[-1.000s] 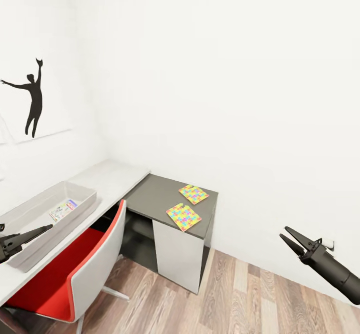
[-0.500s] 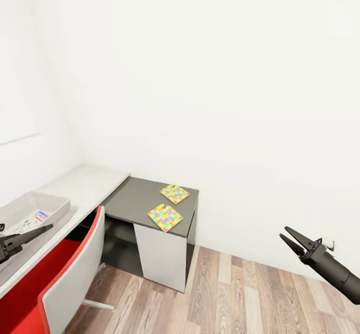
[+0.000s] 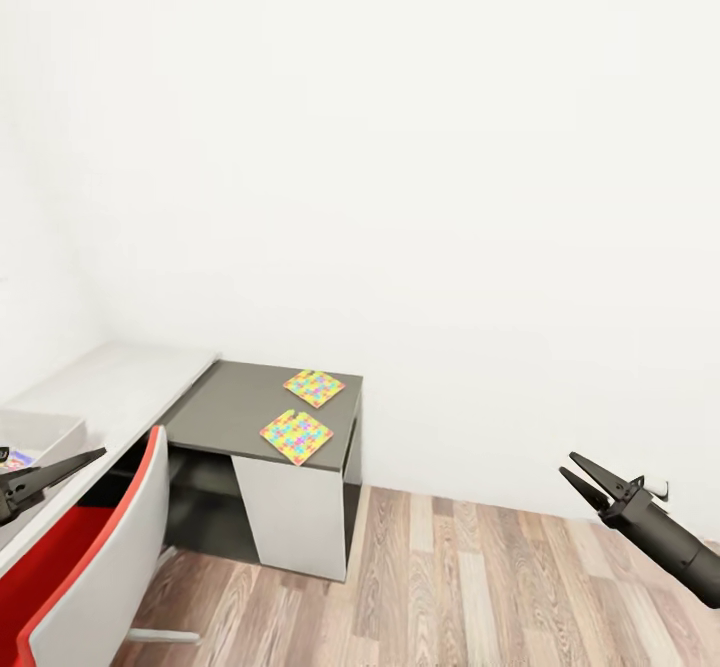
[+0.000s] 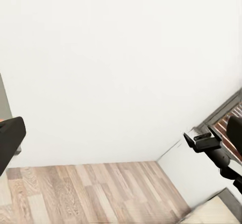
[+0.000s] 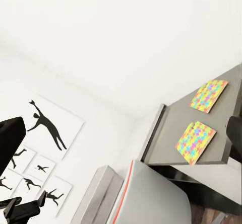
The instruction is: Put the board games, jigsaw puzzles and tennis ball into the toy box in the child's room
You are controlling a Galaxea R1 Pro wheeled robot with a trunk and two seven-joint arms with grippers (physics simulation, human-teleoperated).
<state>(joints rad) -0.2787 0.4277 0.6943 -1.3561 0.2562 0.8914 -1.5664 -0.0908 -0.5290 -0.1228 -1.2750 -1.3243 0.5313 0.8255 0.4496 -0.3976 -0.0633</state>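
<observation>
On the dark grey corner section of the table (image 3: pixel 215 409), the two jigsaw puzzles (image 3: pixel 297 436) lie flat, one just beyond the other and apart, the nearer one reaching the front edge. Both sit further left in the head view than half a second ago, but the whole scene has slid the same way, so it is the camera that has turned right. The toy box (image 3: pixel 35 432) is now cut down to a corner at the left edge, and the wall picture seen a second ago has left the head view. Each puzzle is a thin square of yellow, blue, pink and green pieces. The red chair (image 3: pixel 90 567) stands by the desk. The left gripper (image 3: pixel 55 472) and the right gripper (image 3: pixel 583 478) hang spread and empty.
</observation>
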